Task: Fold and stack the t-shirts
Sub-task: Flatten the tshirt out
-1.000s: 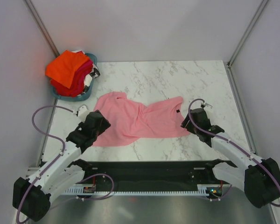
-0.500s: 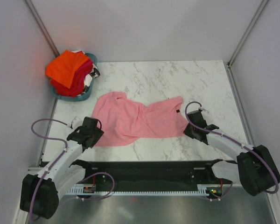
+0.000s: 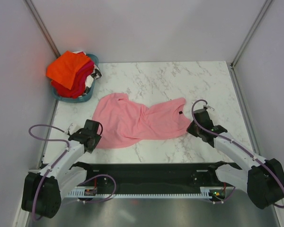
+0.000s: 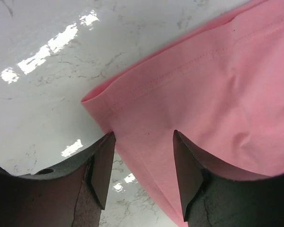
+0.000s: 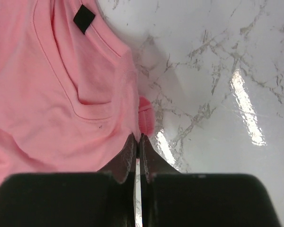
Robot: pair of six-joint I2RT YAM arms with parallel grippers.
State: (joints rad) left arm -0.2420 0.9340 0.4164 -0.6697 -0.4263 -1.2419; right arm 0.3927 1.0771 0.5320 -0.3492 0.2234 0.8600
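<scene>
While I watch from the overhead camera, the light pink t-shirt (image 3: 139, 123) lies spread and rumpled across the middle of the marble counter (image 3: 180, 80), well apart from the teal basket (image 3: 78, 99) at the far left corner. That basket is heaped above its rim: an orange t-shirt (image 3: 66, 66) on top, a red t-shirt (image 3: 68, 86) under it, a magenta t-shirt (image 3: 86, 72) showing at the right side, and a scrap of something white at the right rim that I cannot make out. My left pincer (image 4: 143, 135) sits low at the shirt's near left corner with its jaws set wide, one finger (image 4: 102, 165) on bare marble beside the hem and the other over the cloth — the stitched hem lies flat between them, not pinched. My right pincer (image 5: 137, 138) is at the shirt's right edge, just below the collar with its black tag (image 5: 84, 19); its jaws are pressed tight together on that edge, and a small pucker of pink stands up right at the tips.
</scene>
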